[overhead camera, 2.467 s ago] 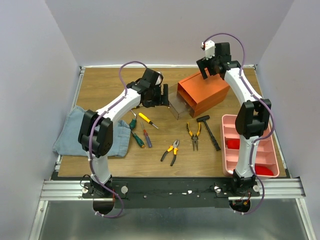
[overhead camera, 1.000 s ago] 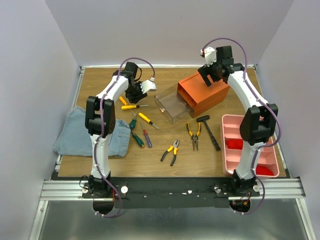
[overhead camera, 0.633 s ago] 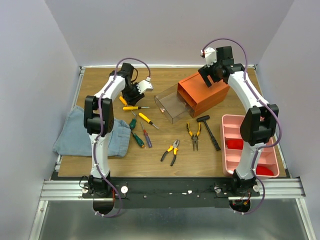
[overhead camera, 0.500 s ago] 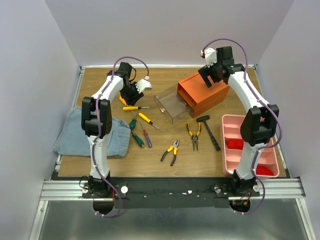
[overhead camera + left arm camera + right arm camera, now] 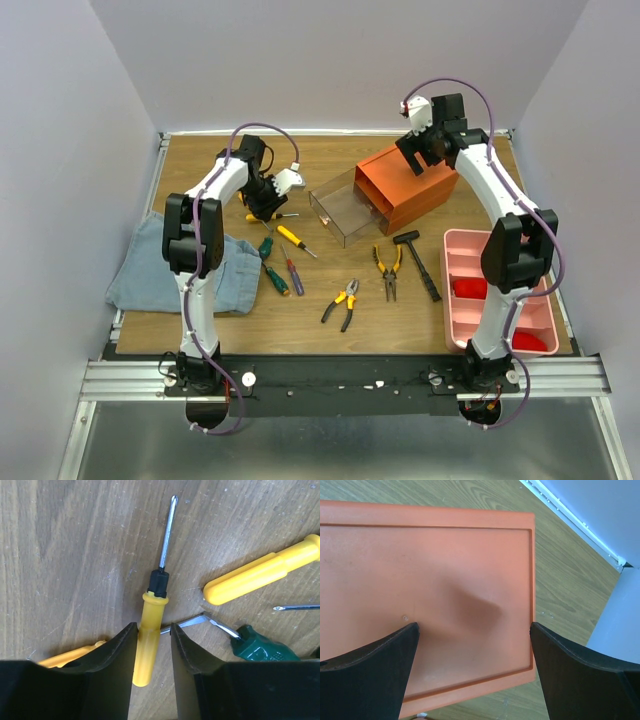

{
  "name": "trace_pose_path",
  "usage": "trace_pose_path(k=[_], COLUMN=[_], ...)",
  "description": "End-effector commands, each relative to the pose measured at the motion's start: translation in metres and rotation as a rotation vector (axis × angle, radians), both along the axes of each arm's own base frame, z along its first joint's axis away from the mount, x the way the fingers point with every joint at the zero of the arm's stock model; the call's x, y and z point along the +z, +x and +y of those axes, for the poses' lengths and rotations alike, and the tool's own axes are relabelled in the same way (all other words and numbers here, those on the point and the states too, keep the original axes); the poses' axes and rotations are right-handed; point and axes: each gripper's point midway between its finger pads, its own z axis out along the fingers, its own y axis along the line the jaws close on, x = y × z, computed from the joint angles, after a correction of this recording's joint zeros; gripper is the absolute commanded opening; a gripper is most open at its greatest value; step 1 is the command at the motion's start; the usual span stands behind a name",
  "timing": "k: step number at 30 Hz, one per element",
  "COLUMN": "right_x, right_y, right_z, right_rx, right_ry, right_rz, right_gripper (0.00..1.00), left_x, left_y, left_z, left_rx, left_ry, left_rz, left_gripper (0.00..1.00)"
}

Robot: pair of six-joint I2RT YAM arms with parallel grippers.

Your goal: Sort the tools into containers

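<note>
My left gripper [image 5: 152, 635] is down on the table and straddles the handle of a yellow screwdriver [image 5: 150, 625]. Its left finger touches the handle, while a thin gap shows on the right side, so it is still closing. From above, the left gripper [image 5: 266, 197] sits left of the pulled-out clear drawer [image 5: 340, 210] of the orange cabinet [image 5: 410, 185]. My right gripper [image 5: 474, 630] hangs wide open over the orange cabinet [image 5: 430, 580] top and holds nothing. Two pliers [image 5: 342, 300] [image 5: 388, 268] and a black hammer [image 5: 418, 258] lie in front.
Another yellow screwdriver [image 5: 260, 575] and a green handle [image 5: 260, 645] lie close beside the left jaws. A red-blue screwdriver [image 5: 292, 272] lies nearer the front. A blue cloth [image 5: 160, 265] lies at the left, and a pink tray [image 5: 495, 290] stands at the right.
The clear drawer came out of the cabinet. My left gripper then left it, swung back-left and came down over the yellow screwdrivers, its jaws narrowing. The right arm barely moved.
</note>
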Motion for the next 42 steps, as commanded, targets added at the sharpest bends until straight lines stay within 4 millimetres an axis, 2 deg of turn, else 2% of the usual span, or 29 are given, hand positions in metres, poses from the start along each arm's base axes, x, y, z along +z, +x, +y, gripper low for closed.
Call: trace_pose_path(k=[1,4,5,10,17,21,23,27,30,31,32,36,37,38,39,40,42], right_x=[-0.020,-0.022,-0.022,-0.023,-0.023,-0.024,-0.023,-0.022,-0.023,-0.022,-0.019,-0.016,-0.019,-0.019,-0.020,-0.021,-0.021], right_y=[-0.017,-0.017,-0.018,-0.018,-0.020,-0.022,-0.023,-0.026,-0.029,-0.029,-0.030,-0.032,-0.033,-0.033,-0.034,-0.034,-0.034], right_z=[-0.011,-0.012,-0.012,-0.013,-0.014,-0.015,-0.015,-0.016,-0.016,-0.017,-0.018,-0.019,-0.020,-0.020,-0.019,-0.018,-0.018], right_rx=[-0.010,-0.011,-0.013,-0.009,-0.007,-0.006,-0.006,-0.005,-0.004,-0.005,-0.005,-0.002,-0.003,-0.002,-0.001,0.001,0.001], right_ry=[-0.056,-0.058,-0.060,-0.065,-0.081,-0.084,-0.087,-0.090,-0.090,-0.093,-0.096,-0.101,-0.103,-0.102,-0.100,-0.100,-0.098], right_rz=[0.078,0.083,0.082,0.088,0.086,0.090,0.090,0.089,0.092,0.089,0.083,0.073,0.080,0.080,0.084,0.087,0.087], right_gripper=[1.00,1.00,1.00,1.00,1.00,1.00,1.00,1.00,1.00,1.00,1.00,1.00,1.00,1.00,1.00,1.00,1.00], left_x=[-0.012,-0.015,-0.017,-0.025,-0.032,-0.042,-0.042,-0.043,-0.035,-0.025,-0.015,0.083,0.115,0.134,0.161,0.185,0.217], left_y=[0.004,0.006,0.005,0.002,0.001,0.002,0.005,0.005,0.005,0.007,0.008,0.042,0.042,0.042,0.043,0.034,0.020], left_z=[0.000,-0.001,-0.002,-0.001,-0.001,-0.001,-0.003,-0.003,-0.006,-0.008,-0.008,-0.017,-0.025,-0.031,-0.044,-0.060,-0.086], left_rx=[0.016,0.027,0.030,0.052,0.117,0.157,0.192,0.226,0.241,0.258,0.287,0.415,0.413,0.405,0.382,0.332,0.296], left_ry=[0.011,0.007,0.003,0.007,0.008,0.021,0.006,0.004,-0.022,-0.039,-0.053,-0.225,-0.293,-0.338,-0.403,-0.494,-0.606], left_rz=[0.000,0.013,0.025,0.050,0.086,0.083,0.071,0.073,0.074,0.065,0.067,-0.090,-0.127,-0.146,-0.170,-0.153,-0.094], left_gripper=[0.31,0.19,0.19,0.22,0.22,0.37,0.33,0.33,0.10,0.03,0.01,0.00,0.00,0.00,0.00,0.00,0.00])
